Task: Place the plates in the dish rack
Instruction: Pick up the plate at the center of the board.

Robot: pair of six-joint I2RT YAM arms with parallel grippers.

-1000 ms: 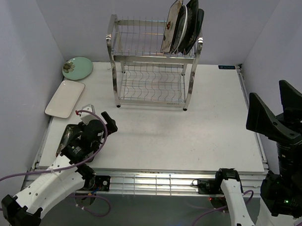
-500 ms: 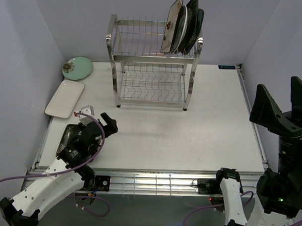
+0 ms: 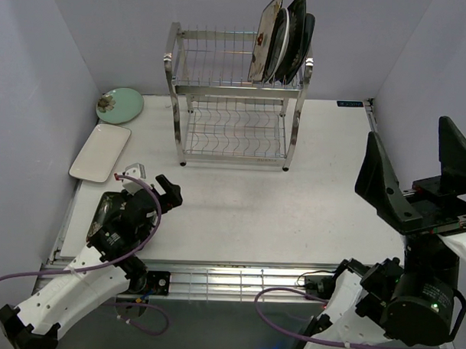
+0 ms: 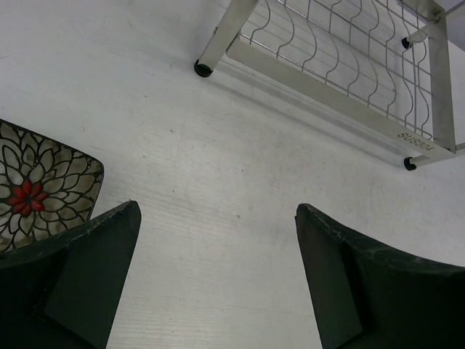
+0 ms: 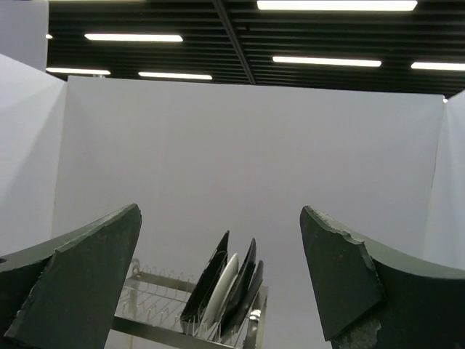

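Observation:
The dish rack [image 3: 231,105] stands at the back of the table, with several plates [image 3: 283,42] upright at the right end of its top shelf. A pale green round plate [image 3: 119,105] and a white rectangular plate [image 3: 100,151] lie flat at the far left. A dark floral square plate [image 4: 36,185] lies at the near left, and the left arm partly covers this floral plate [image 3: 99,218] from above. My left gripper [image 3: 150,183] hovers open just right of it, empty [image 4: 218,209]. My right gripper [image 3: 417,169] is raised at the right edge, open and empty [image 5: 219,211], facing the racked plates [image 5: 229,287].
The rack's lower shelf [image 4: 341,65] holds nothing and its feet rest on the white table [image 3: 293,199]. Pale walls close in the left, back and right. The table's near metal edge [image 3: 237,278] runs between the arm bases.
The right arm has moved up a little and its open gripper has turned, staying in about the same place in the overhead view. The left gripper has shifted only slightly.

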